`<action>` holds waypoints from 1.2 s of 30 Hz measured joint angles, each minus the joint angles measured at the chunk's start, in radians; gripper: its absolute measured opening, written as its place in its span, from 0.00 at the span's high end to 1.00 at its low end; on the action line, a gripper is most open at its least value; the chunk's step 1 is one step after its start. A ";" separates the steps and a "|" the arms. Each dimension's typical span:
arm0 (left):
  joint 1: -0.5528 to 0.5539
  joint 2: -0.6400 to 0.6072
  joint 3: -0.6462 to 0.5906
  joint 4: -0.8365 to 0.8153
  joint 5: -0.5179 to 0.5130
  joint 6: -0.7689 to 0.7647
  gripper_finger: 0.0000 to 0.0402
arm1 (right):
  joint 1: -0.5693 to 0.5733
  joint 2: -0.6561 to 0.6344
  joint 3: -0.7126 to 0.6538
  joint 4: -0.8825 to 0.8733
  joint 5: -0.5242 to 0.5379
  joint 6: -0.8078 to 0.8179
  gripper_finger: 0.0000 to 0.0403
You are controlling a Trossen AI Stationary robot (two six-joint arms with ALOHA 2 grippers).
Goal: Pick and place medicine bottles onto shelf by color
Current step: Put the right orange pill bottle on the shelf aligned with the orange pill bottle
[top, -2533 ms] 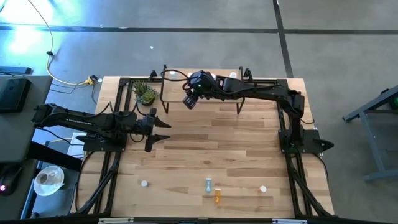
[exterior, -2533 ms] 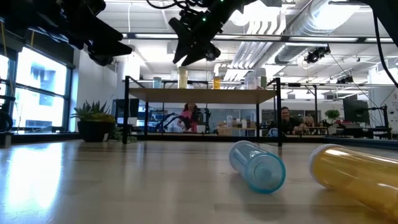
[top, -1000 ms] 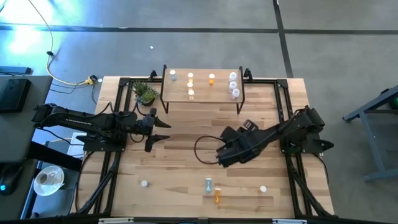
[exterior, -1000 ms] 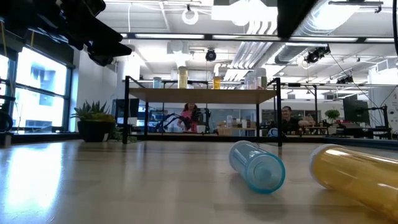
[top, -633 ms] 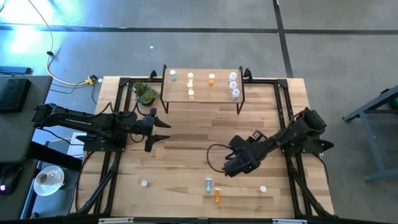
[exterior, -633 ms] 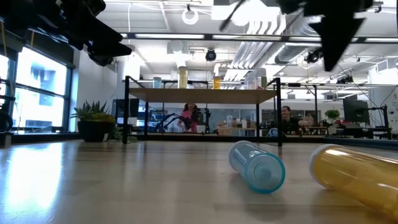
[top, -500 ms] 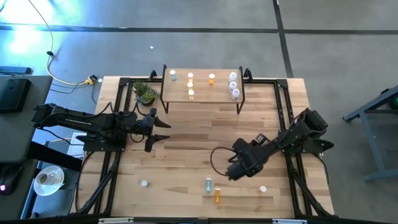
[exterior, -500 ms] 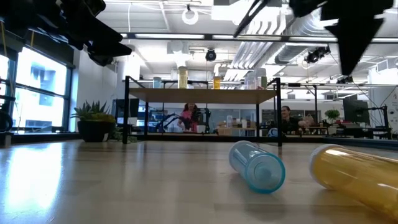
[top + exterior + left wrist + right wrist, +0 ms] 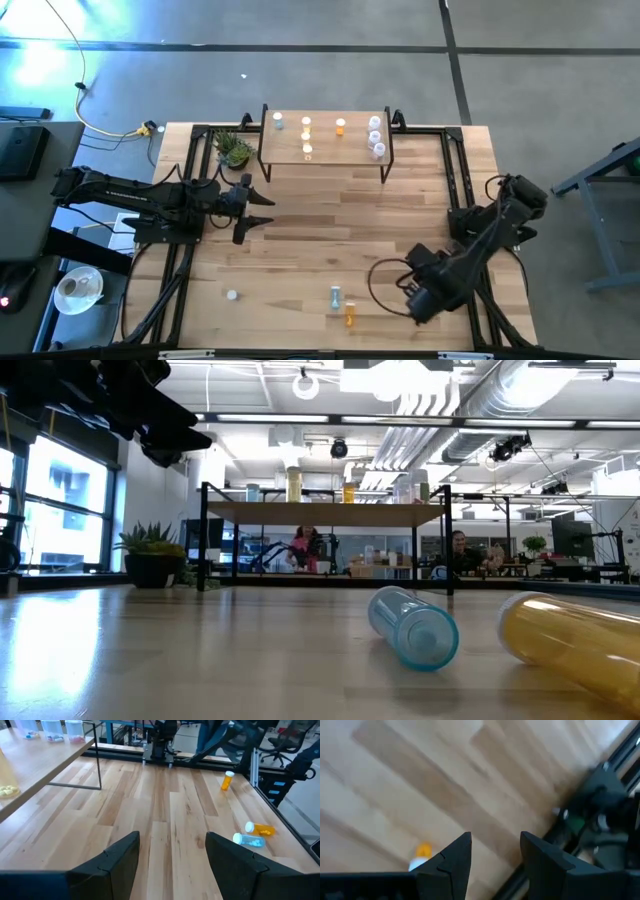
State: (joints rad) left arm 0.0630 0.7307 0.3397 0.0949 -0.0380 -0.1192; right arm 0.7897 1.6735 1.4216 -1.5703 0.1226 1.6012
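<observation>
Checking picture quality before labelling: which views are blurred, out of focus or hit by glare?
Right wrist view: motion-smeared, the tabletop streaked and an orange bottle only a blob. Low view: the near yellow bottle looms soft and cropped; bright windows at the side. High view: blue glare on the floor in one corner. Left wrist view: fairly sharp.

Low view across the wooden tabletop (image 9: 200,660). At 5 o'clock, a pale blue medicine bottle (image 9: 413,626) lies on its side, its end facing the camera; just beside it at 4 o'clock lies an orange bottle (image 9: 575,642), cut by the frame edge. Behind, the shelf (image 9: 325,513) carries several upright bottles (image 9: 294,484). A potted plant (image 9: 152,555) stands at 9 o'clock. A dark arm (image 9: 120,405) hangs at 10 o'clock. People sit in the room beyond.
</observation>
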 joint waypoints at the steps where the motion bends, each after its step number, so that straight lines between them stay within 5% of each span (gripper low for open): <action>1: 0.000 0.000 0.000 0.001 0.000 -0.008 0.46 | 0.016 -0.006 0.000 0.000 -0.012 0.021 0.60; 13: 0.000 0.000 0.000 0.029 0.000 -0.046 0.46 | 0.125 -0.013 0.000 0.166 -0.127 0.067 0.60; 20: 0.000 0.000 0.000 0.029 0.000 -0.046 0.46 | 0.246 -0.046 -0.001 0.035 -0.064 0.271 0.60; 26: 0.000 0.000 0.000 0.030 0.000 -0.046 0.46 | 0.342 -0.121 -0.001 0.009 0.098 0.436 0.60; 36: 0.000 0.000 0.000 0.030 0.000 -0.046 0.46 | 0.368 -0.136 -0.001 0.035 0.177 0.544 0.60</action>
State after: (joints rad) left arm 0.0628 0.7311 0.3397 0.1253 -0.0380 -0.1650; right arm 1.1580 1.5378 1.4208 -1.5353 0.3000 2.1453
